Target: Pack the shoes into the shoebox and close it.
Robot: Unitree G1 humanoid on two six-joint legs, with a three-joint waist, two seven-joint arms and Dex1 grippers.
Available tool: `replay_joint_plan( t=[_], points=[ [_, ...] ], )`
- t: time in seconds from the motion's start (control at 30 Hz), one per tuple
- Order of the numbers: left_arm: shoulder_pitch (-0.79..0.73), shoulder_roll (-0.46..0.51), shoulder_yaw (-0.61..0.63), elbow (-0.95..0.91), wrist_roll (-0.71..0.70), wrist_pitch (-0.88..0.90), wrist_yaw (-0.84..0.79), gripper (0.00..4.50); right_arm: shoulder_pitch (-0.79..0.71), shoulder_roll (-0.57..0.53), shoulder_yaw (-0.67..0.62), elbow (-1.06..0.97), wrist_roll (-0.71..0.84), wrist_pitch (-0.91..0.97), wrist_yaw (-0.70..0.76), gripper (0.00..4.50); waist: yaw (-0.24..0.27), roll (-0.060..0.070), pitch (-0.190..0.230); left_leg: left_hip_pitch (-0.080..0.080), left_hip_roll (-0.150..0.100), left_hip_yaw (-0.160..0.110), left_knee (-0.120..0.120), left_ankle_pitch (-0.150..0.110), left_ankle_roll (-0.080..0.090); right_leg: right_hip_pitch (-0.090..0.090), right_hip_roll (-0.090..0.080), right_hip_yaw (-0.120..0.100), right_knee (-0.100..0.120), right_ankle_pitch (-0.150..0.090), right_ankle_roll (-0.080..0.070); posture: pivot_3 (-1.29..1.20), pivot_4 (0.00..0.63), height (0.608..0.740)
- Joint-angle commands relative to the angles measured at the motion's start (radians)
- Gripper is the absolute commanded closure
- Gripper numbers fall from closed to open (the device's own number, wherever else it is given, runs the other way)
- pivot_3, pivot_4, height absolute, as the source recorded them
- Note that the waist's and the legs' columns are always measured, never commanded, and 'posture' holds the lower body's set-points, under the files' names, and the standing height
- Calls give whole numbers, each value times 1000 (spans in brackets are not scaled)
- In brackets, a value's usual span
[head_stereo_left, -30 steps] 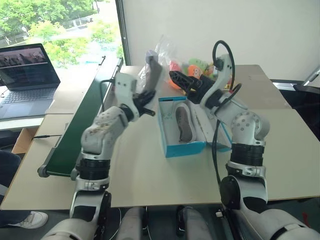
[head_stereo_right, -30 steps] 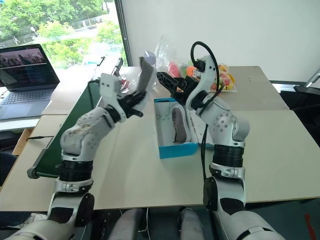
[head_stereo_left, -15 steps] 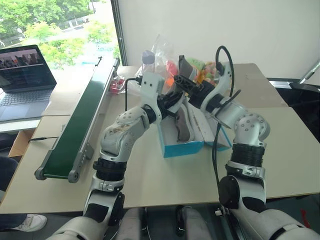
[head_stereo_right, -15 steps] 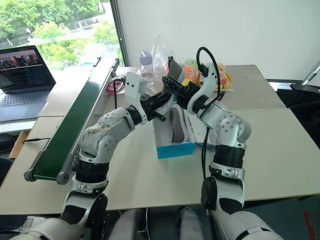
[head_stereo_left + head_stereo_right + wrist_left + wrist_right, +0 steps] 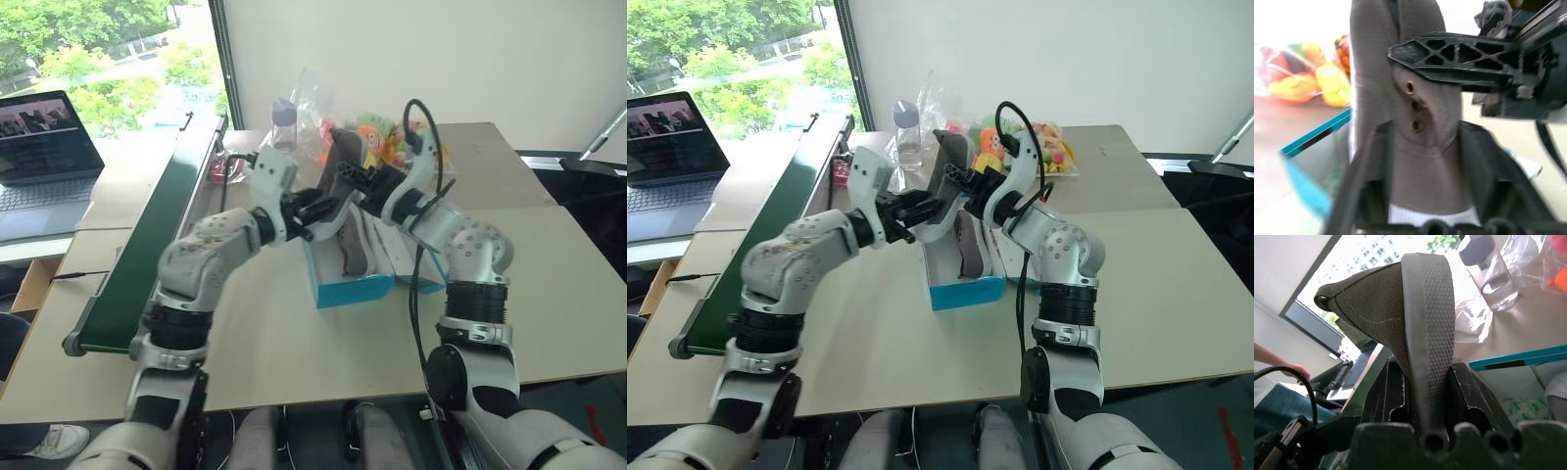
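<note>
One shoe pinched in right fingers; left fingers wide beside it; labels unreadable

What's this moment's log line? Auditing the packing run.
second shoe: over shoebox | right gripper: shut on second shoe | left gripper: at second shoe | shoebox: open, first shoe inside

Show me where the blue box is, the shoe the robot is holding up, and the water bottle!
shoebox (image 5: 343, 292): left eye view, on its turquoise front wall.
held shoe (image 5: 1427, 308): right wrist view, on its pale sole.
water bottle (image 5: 908, 132): right eye view, on its clear body below the cap.
</note>
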Motion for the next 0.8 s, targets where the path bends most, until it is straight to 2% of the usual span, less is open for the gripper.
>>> replay_joint_plan(
  t=[0.03, 0.13, 0.27, 0.57, 0.8],
  points=[
    [2, 97, 76, 35, 31, -29, -13, 1922, -45, -113, 43, -43, -88, -21, -6, 3961, 4, 0, 0, 0, -1, 0, 0, 0, 0, 0, -1, 0, 0, 0, -1, 0, 150, 740],
    [12, 128, 61, 46, 58, -70, -24, 1922, -54, -160, 109, -21, -133, 3, 16, 3961, 7, 0, 0, -1, -2, 1, 0, 0, 0, -1, -2, 0, -1, -2, -3, 0, 150, 740],
    [24, 106, 53, 32, 68, -87, -18, 1922, -4, -179, 191, 22, -178, 42, 69, 3961, 3, 0, 0, -1, -2, 2, -1, 0, 0, 0, -3, 1, -2, -2, -3, 0, 150, 740],
    [67, 75, 42, -21, 70, -79, -7, 1922, -3, -167, 214, 51, -199, 65, 101, 3961, 3, 0, 0, -1, -1, 2, -1, 0, 0, -1, -3, 1, 0, -1, -1, 0, 150, 740],
    [86, 85, 24, -47, 87, -85, -12, 1922, -10, -131, 293, 148, -266, 28, 145, 3961, 3, 0, 0, 0, -1, 2, -1, 0, 0, -1, -2, 1, 0, -1, -2, 0, 150, 740]
  ],
)
